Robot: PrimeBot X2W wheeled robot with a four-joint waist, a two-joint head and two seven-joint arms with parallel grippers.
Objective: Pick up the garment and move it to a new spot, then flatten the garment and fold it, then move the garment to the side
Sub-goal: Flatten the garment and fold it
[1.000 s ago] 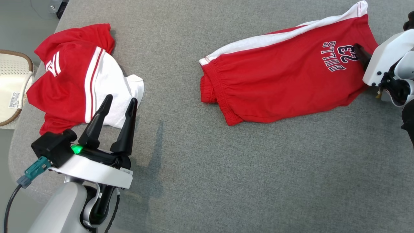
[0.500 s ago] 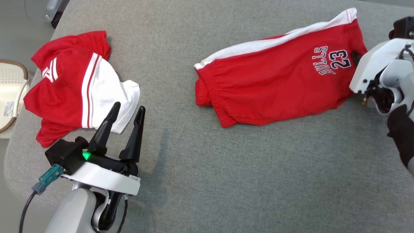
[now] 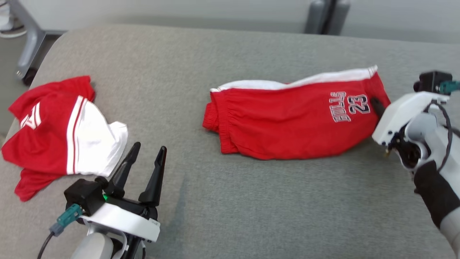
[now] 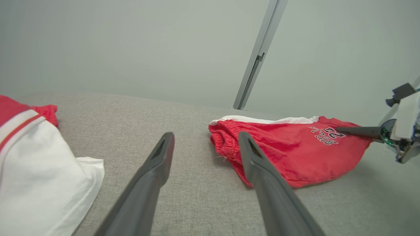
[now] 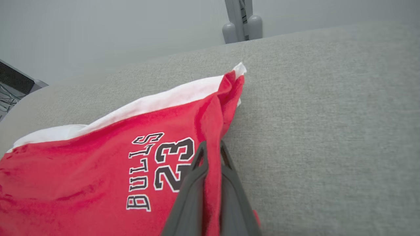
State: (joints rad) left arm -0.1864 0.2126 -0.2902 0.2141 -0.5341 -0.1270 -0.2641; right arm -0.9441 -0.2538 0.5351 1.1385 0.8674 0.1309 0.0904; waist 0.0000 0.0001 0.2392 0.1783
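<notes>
Right wrist view, right gripper (image 5: pixel 211 146) pinching soft red shorts (image 5: pixel 98 164), woven grey surface (image 5: pixel 328 131), left gripper (image 3: pixel 150 146) spread empty.

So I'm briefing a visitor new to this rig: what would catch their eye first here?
The red shorts printed BULLS 23 stand out, lying across the middle-right of the grey padded surface, with the right gripper shut on their hem beside the print. At the left lies a crumpled red and white garment, the open left gripper near it.
</notes>
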